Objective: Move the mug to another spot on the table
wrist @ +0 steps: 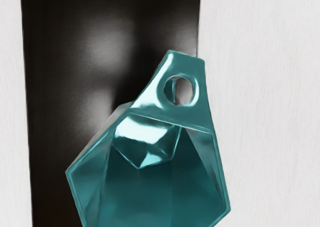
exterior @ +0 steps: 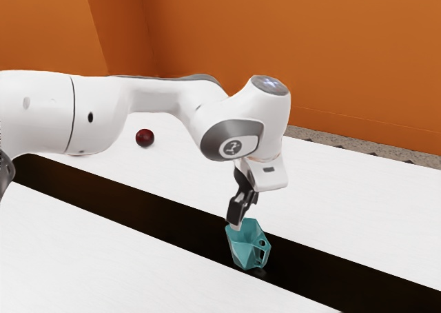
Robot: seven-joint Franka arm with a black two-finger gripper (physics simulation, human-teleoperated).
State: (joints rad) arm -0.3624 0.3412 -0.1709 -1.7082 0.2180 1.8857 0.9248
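Gripper point(exterior: 234, 223) clamped on teal mug point(exterior: 249, 248) rim | tilted | over table's black strip point(exterior: 138, 209)

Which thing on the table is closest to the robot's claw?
The teal mug, directly beneath the gripper over the black stripe; the dark red ball sits far off.
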